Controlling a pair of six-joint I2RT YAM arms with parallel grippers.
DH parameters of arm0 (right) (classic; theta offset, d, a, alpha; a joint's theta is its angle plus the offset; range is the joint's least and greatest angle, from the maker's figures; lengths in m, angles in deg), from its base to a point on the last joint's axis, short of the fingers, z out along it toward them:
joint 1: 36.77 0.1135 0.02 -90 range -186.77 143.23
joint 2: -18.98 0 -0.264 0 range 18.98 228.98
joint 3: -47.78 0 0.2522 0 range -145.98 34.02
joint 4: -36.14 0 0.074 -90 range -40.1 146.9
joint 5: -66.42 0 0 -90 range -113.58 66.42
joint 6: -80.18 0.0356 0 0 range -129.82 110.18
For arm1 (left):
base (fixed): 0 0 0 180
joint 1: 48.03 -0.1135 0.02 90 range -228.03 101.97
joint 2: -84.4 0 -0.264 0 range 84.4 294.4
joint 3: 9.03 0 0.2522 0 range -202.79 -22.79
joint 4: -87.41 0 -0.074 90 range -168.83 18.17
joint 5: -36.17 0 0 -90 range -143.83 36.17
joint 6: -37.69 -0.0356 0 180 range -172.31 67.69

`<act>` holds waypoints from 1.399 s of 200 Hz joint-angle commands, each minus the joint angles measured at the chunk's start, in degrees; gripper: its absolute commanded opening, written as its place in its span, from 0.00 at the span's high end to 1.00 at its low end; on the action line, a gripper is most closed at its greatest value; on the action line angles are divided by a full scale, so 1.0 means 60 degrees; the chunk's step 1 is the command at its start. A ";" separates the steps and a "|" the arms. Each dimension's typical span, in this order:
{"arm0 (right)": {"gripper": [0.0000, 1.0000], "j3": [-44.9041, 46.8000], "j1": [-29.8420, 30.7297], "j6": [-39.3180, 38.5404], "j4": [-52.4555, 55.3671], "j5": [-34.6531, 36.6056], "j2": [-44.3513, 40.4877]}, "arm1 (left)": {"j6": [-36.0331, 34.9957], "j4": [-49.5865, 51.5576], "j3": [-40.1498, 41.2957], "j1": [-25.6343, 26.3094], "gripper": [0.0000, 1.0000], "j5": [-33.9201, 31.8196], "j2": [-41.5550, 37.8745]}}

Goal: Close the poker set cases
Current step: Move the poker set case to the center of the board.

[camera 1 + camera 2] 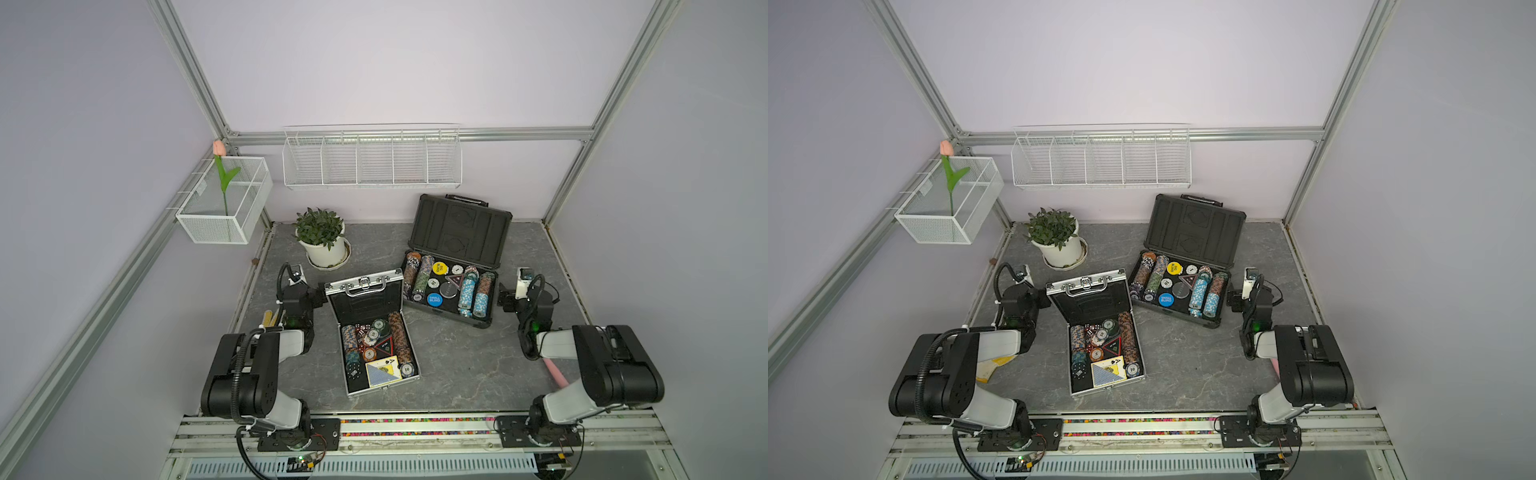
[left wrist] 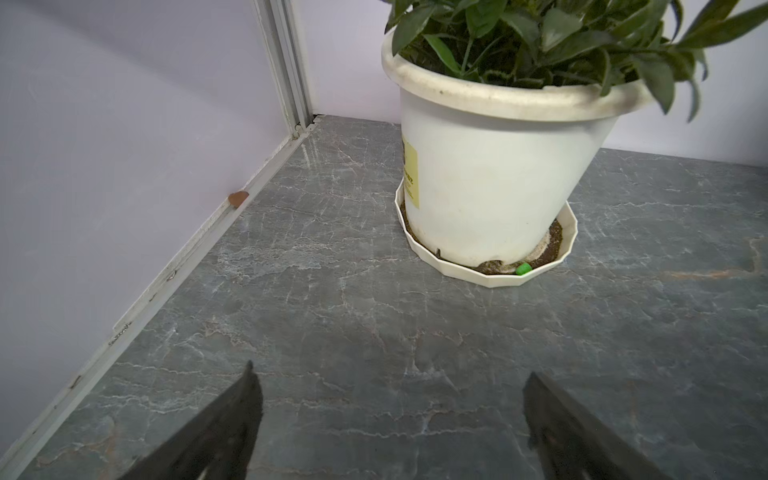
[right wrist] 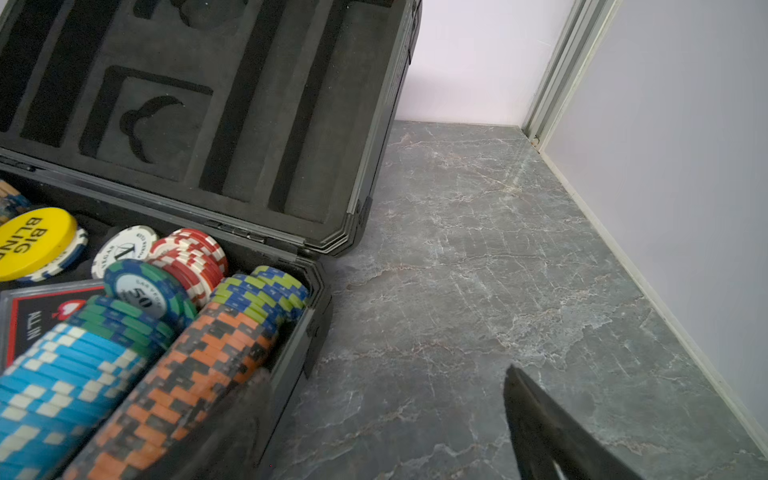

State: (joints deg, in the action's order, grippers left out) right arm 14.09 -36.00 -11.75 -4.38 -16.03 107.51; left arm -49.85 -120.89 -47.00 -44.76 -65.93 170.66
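Observation:
Both top views show the two poker set cases standing open and full of chips. The smaller silver case (image 1: 376, 361) (image 1: 1106, 357) lies at the table's middle with its lid (image 1: 365, 297) raised. The larger dark grey case (image 1: 451, 286) (image 1: 1179, 286) (image 3: 307, 332) sits behind it to the right, lid (image 1: 459, 228) (image 3: 187, 104) upright. My left gripper (image 1: 307, 293) (image 2: 390, 369) is open over bare table, left of the silver lid, facing the plant pot. My right gripper (image 1: 505, 299) (image 3: 384, 374) is open beside the dark case's right end, with nothing between its fingers.
A potted plant (image 1: 322, 243) (image 2: 490, 166) in a saucer stands at the back left. Two white wire baskets (image 1: 372, 162) (image 1: 224, 203) hang on the walls, one holding a tulip. A yellow item (image 1: 268, 320) lies by the left arm and a pink one (image 1: 557, 372) by the right arm.

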 commanded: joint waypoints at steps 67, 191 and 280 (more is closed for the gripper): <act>0.11 -0.0078 -0.0027 -0.0032 -0.0091 -0.0162 0.0047 | -0.0117 -0.0075 -0.0187 -0.0061 0.01 0.0061 0.0050; 0.12 -0.0095 -0.0029 -0.0030 -0.0086 -0.0163 0.0040 | -0.0139 -0.0051 -0.0200 -0.0061 0.01 0.0083 0.0045; 0.11 -0.0036 -0.0068 -0.0034 -0.0166 -0.0244 0.0005 | 0.0029 -0.0154 -0.0181 -0.0061 0.01 -0.0410 -0.0066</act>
State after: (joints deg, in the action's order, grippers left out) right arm 14.09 -36.15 -11.75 -4.38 -16.86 107.51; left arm -50.01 -120.91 -47.00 -44.76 -65.97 170.66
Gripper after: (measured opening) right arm 0.885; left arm 0.994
